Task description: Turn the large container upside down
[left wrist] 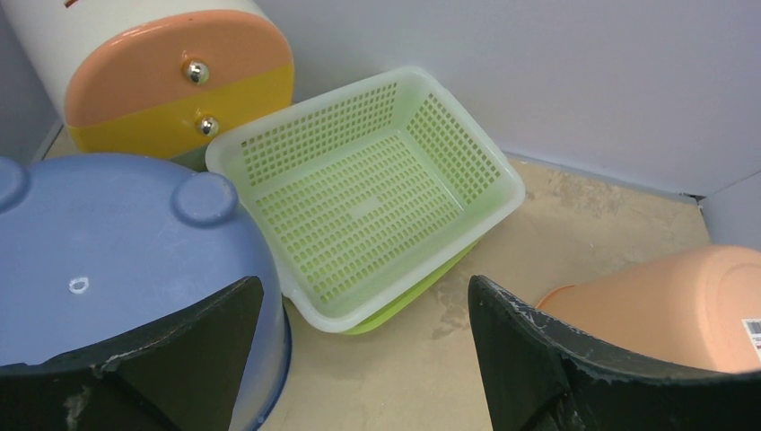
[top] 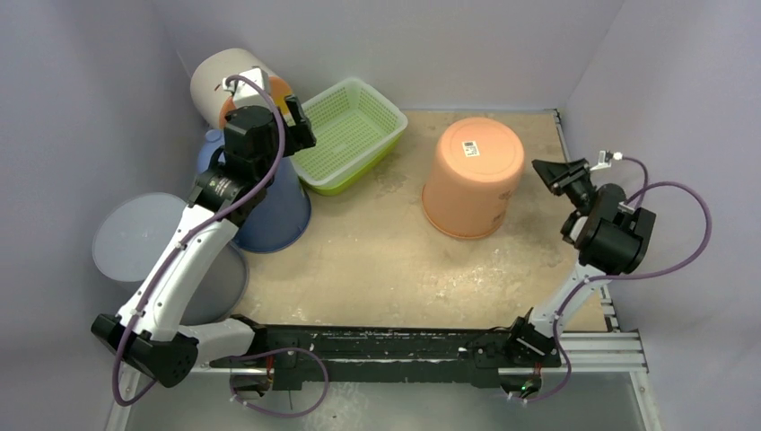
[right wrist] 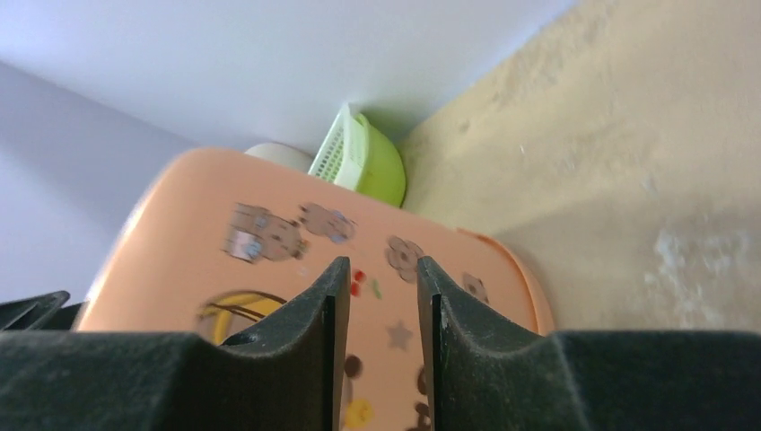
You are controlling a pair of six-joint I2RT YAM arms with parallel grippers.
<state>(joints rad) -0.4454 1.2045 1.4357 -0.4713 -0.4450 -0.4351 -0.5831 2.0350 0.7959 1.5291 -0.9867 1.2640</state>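
Orange plastic container (top: pixel 473 175) sits mid-right on the table (top: pixel 377 269), rim down, base up w/ a white sticker (top: pixel 473 146) on the base. Cartoon prints show on its side in right wrist view.

R gripper (top: pixel 552 172) hangs just beside the container's right side, not touching as far as top view shows. Fingers nearly together w/ a slim gap, nothing between them.

L gripper (top: pixel 280 121) is at far left, well apart from the container, above a blue bucket (top: pixel 274 211) that's also base up. Fingers spread wide, empty.

Green mesh basket (top: pixel 350 130) lies tilted just beside the blue bucket, between it & the orange container. White bin w/ orange-yellow end (top: pixel 220 81) lies on its side in the back-left corner. Grey round tub (top: pixel 144 238) sits at left edge, partly under the L arm.
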